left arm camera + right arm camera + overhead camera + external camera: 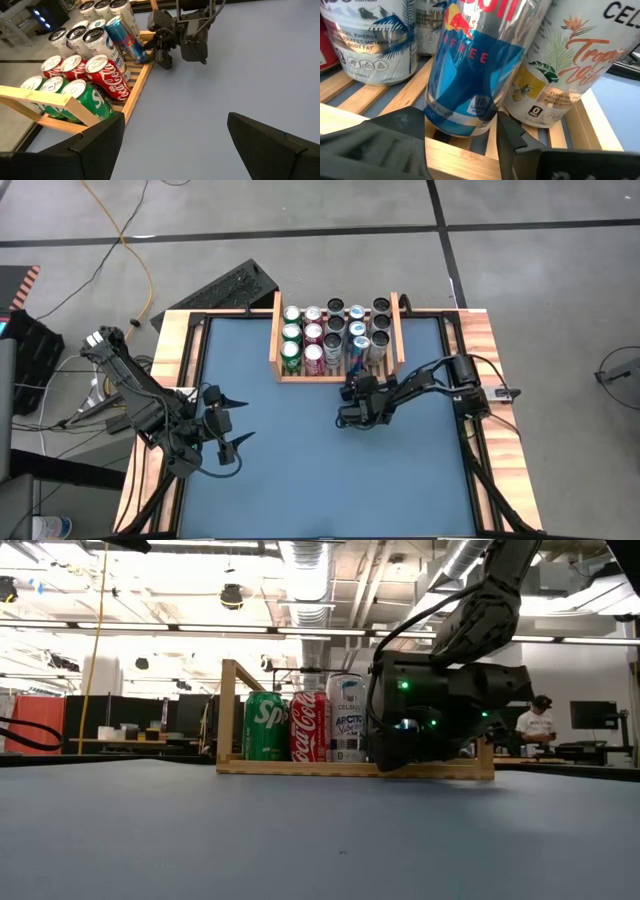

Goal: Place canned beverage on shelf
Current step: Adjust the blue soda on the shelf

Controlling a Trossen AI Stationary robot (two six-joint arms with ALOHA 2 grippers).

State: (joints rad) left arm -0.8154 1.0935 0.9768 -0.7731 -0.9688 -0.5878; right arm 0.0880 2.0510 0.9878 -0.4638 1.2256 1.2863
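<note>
The shelf is a light-wood tray with a slatted base, standing at the table's far middle and filled with rows of upright cans: green, red and white ones. A slim blue-and-silver canned beverage stands in the near row beside a white can, just behind the shelf's near wall. My right gripper reaches in from the table's near side and is shut on that can's lower end. My left gripper hovers open near the table's left edge, holding nothing. My right gripper pinches the blue can's lower end between its two fingers, one on each side. The fingers come nearly level from the table's near side, over the shelf's near wall. The can is about upright over the slats; whether its bottom rests on them I cannot tell.
The shelf's near wall and the neighbouring cans crowd the blue can. The blue table top lies bare in front of the shelf. A dark box lies off the table's far left corner.
</note>
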